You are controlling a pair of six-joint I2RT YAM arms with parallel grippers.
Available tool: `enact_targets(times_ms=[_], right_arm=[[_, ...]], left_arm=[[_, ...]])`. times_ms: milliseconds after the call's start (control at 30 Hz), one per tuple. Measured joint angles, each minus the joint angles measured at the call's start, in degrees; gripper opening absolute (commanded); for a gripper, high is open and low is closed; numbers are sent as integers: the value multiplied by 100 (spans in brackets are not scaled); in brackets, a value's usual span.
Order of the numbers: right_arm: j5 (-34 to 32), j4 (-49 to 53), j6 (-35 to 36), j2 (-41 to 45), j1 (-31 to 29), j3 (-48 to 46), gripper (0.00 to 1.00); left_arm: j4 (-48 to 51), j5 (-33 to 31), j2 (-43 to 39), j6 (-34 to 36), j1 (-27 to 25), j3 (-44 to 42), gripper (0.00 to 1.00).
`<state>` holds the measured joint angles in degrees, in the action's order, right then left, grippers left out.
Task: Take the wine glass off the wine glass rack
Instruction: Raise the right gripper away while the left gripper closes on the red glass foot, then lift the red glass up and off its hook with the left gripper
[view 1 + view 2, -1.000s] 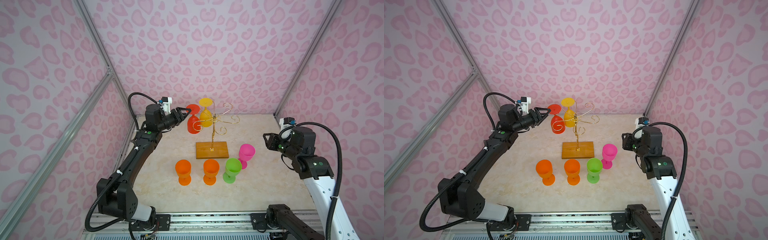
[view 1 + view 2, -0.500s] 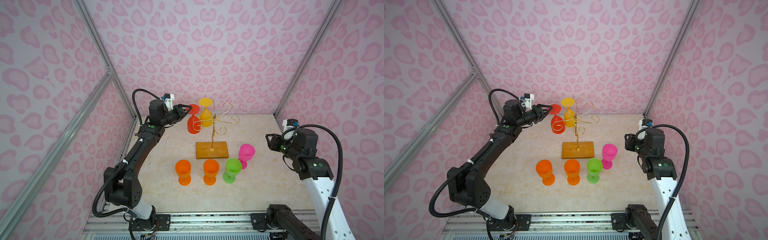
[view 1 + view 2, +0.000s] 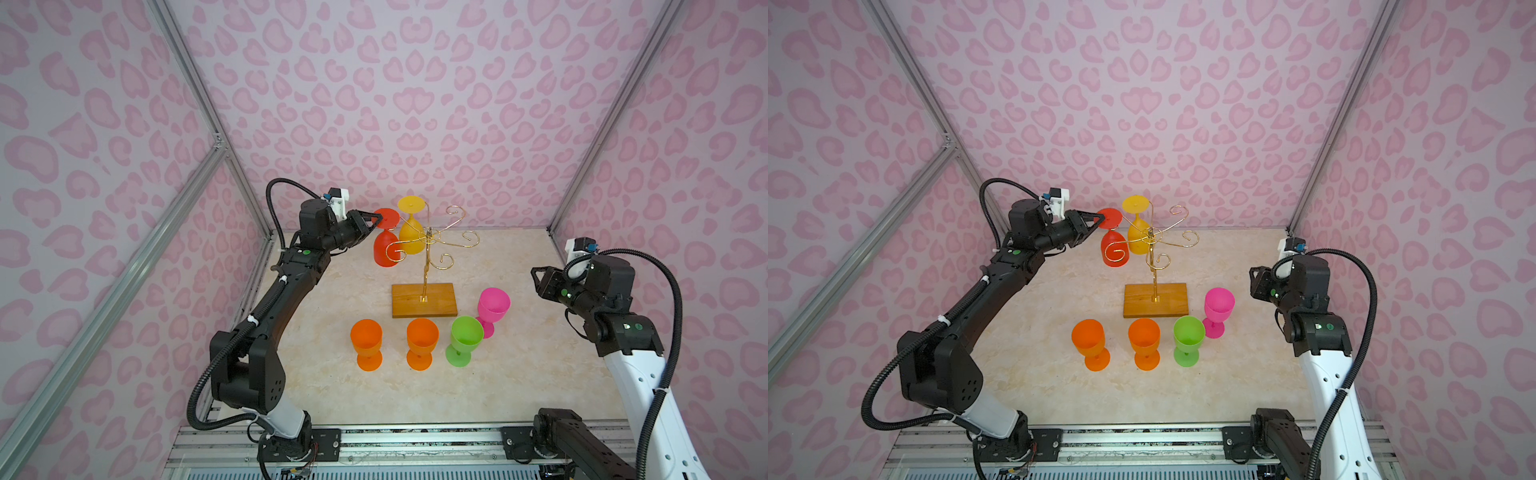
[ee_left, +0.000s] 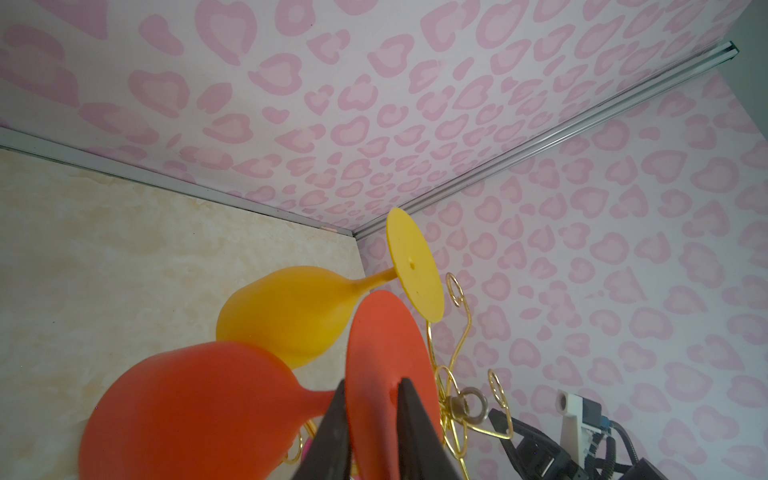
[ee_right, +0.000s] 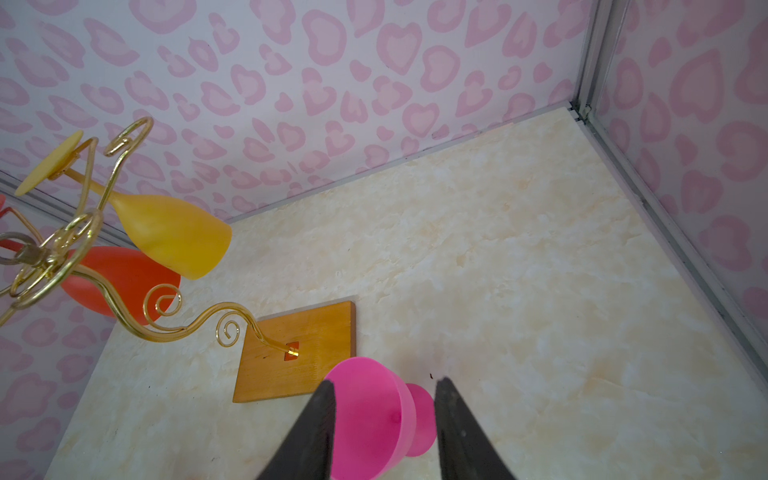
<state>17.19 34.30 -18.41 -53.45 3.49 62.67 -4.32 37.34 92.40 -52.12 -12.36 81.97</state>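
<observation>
The gold wire wine glass rack (image 3: 425, 266) (image 3: 1154, 266) stands on its wooden base (image 3: 424, 300) at mid-table. Two wine glasses hang upside down from its far-left arms: a red wine glass (image 3: 385, 249) (image 3: 1113, 249) (image 4: 187, 411) and a yellow one (image 3: 411, 241) (image 4: 291, 316) (image 5: 174, 237). My left gripper (image 3: 376, 220) (image 3: 1100, 218) (image 4: 372, 384) is raised to the rack's top, closing on the red glass's round foot, one finger on each face. My right gripper (image 3: 536, 279) (image 5: 384, 384) hangs open at the right, holding nothing.
Several glasses stand upright in front of the rack: two orange ones (image 3: 365, 340) (image 3: 422, 338), a green one (image 3: 465, 336) and a pink one (image 3: 492, 305) (image 5: 365, 415). Pink-patterned walls close the table at the back and sides.
My left gripper has reached forward to the red glass's foot and its jaws are closing onto the disc. The right arm has hardly moved.
</observation>
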Motion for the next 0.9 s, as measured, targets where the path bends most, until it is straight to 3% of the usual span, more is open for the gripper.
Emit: enact_targets(times_ms=[900], right_arm=[[166,-42,-122,-9,66,-55,40]], left_arm=[[-15,374,-37,-243,101,201,4]])
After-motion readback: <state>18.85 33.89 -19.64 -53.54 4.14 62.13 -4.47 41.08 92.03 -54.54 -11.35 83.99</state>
